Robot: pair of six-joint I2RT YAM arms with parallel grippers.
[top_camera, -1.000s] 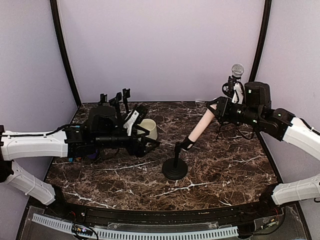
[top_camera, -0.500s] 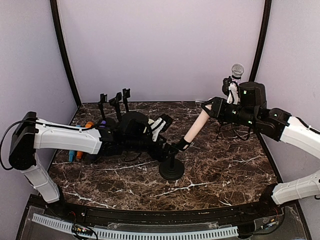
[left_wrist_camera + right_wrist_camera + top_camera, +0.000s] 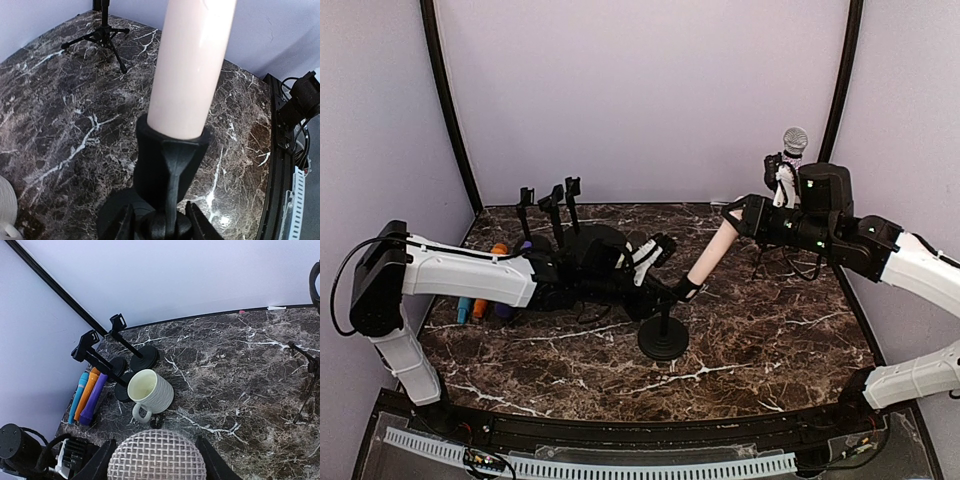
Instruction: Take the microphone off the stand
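The left fingers point(image 3: 124, 227) are closed on the stem of the stand point(image 3: 664, 335) just under its clip. Near them a white ribbed mug point(image 3: 150, 390) sits on the surface point(image 3: 770, 340), its mouth showing only pale inner wall. The pink microphone point(image 3: 712, 252), tail seated in the clip, leans up rightward, its mesh head clamped between the right fingers point(image 3: 97, 462).
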